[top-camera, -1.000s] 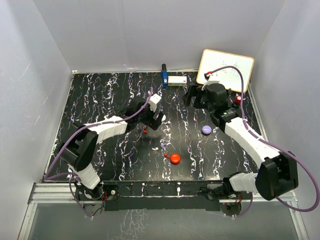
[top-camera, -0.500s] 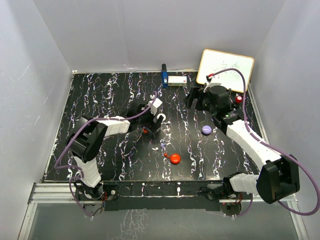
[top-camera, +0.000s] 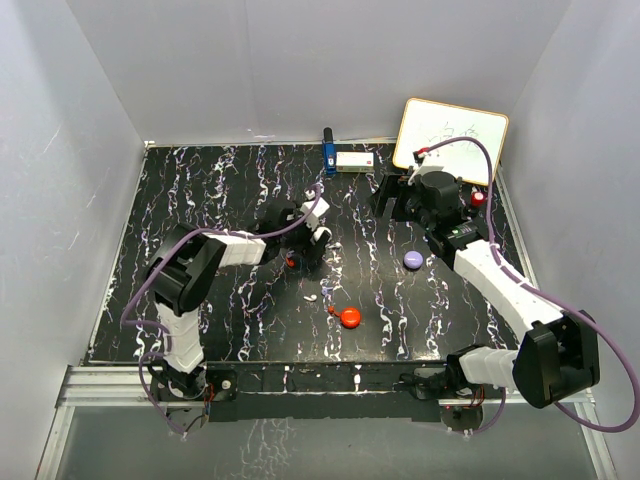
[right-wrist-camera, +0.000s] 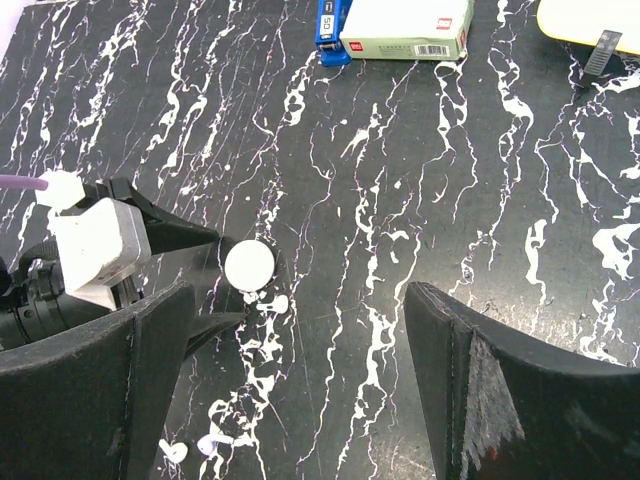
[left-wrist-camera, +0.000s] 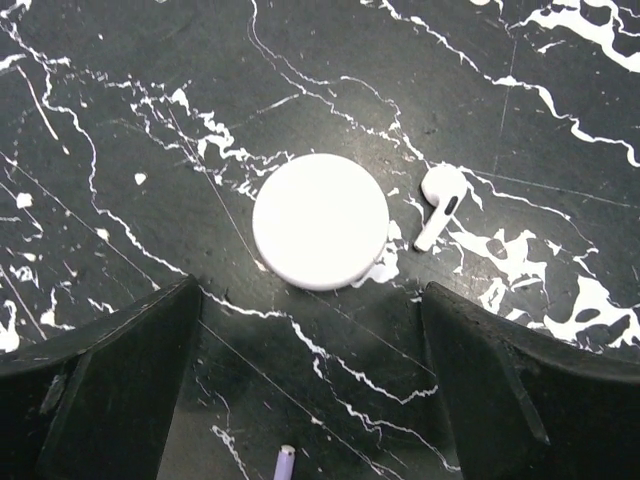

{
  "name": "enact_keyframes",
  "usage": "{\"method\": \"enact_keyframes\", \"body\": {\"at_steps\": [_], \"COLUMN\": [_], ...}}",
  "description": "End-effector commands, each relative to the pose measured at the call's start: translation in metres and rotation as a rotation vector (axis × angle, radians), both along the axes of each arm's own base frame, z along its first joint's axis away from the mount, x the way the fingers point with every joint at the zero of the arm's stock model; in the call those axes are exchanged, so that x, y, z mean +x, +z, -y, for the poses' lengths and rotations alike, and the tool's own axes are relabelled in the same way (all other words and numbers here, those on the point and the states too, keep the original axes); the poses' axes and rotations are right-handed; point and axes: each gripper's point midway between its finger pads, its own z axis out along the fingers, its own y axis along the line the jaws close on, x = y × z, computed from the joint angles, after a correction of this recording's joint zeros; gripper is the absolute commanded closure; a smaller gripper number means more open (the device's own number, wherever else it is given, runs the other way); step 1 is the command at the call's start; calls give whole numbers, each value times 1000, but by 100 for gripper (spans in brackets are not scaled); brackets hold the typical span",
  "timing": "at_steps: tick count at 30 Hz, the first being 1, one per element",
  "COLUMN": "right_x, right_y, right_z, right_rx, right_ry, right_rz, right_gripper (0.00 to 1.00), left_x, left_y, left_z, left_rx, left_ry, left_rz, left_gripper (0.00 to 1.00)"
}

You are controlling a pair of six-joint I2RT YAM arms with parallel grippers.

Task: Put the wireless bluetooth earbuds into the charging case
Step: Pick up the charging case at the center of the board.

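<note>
A round white charging case (left-wrist-camera: 320, 221) lies shut on the black marbled table, with a white earbud (left-wrist-camera: 440, 200) just to its right. My left gripper (left-wrist-camera: 310, 300) hovers low over them, open; the case sits just ahead of its fingertips and nothing is between them. The right wrist view shows the same case (right-wrist-camera: 249, 266) and earbud (right-wrist-camera: 275, 302) beside the left gripper's white body (right-wrist-camera: 95, 245). My right gripper (right-wrist-camera: 300, 290) hangs open and empty, higher up. From above, a red earbud (top-camera: 290, 261) lies by the left gripper (top-camera: 312, 240), and a white earbud (top-camera: 311, 298) lies nearer.
A round red pod (top-camera: 350, 318) with a small red earbud (top-camera: 331, 310) beside it lies at the centre front. A purple pod (top-camera: 413, 259) sits under the right arm. A blue stapler (top-camera: 328, 152), a box (top-camera: 354, 160) and a whiteboard (top-camera: 450, 135) stand at the back.
The left arm has stretched out, carrying its gripper slightly right and lower over the white case, and its jaws have narrowed a little. The right gripper shifted slightly.
</note>
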Motion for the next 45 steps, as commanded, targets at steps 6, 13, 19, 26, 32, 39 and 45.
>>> {"method": "enact_keyframes", "body": {"at_steps": [6,13,19,26,32,39,45], "right_x": [0,-1,-1,-1,-2,-3,-3], "right_y": [22,20,19,9,9,12,10], "right_z": [1,2,0,-3,-4,-2,0], "right_rx": [36,36,39,45,51,50,46], "right_ry": [4,5,14,31,33,29,23], "right_rz": [71,67,61,36,37,43,39], "right_gripper": [16,16,16,16,16,16,16], "left_x": [12,12,12,15,17,19,19], "left_y": [-12,-20,-25,-22,-22,-29,-30], "left_z": [3,0,-4,-2,0,3,4], "left_rx": [42,57,65,50,46,50,51], "left_ry": [-34,-33,-26,-33,-39,-47,-52], "left_rz": [2,-21,-26,-17,-26,-41,-53], "left_gripper": [18,32,42,53,37,35,49]}}
